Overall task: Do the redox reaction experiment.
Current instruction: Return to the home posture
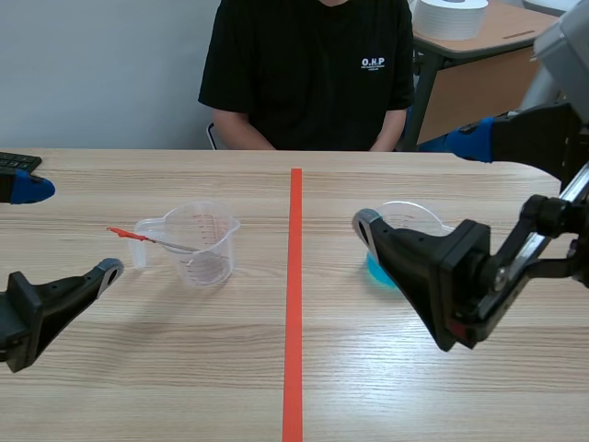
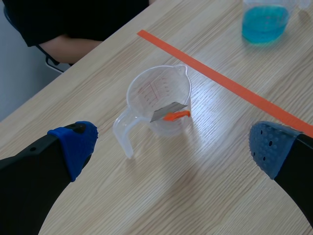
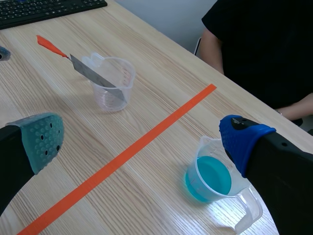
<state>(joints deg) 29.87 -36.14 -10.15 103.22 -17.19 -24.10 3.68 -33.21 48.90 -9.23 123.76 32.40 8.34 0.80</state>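
Observation:
A clear measuring cup (image 1: 201, 241) stands left of the tape line, with a thin metal strip (image 1: 164, 242) with an orange end leaning in it and sticking out over the rim. A second clear cup (image 1: 409, 214) holding blue liquid stands on the right side. My left gripper (image 1: 69, 230) is open, near and left of the empty cup (image 2: 159, 100), with the strip (image 2: 164, 114) ahead of it. My right gripper (image 1: 419, 180) is open above the blue cup (image 3: 212, 178), which sits just ahead of its blue-padded finger. The empty cup (image 3: 113, 83) stands farther off.
A person in a black T-shirt (image 1: 308, 74) sits across the table, forearms at the far edge. A black keyboard (image 3: 44, 10) lies at the far left. An orange tape line (image 1: 294, 304) divides the table. A desk with a white roll (image 1: 451, 17) stands behind.

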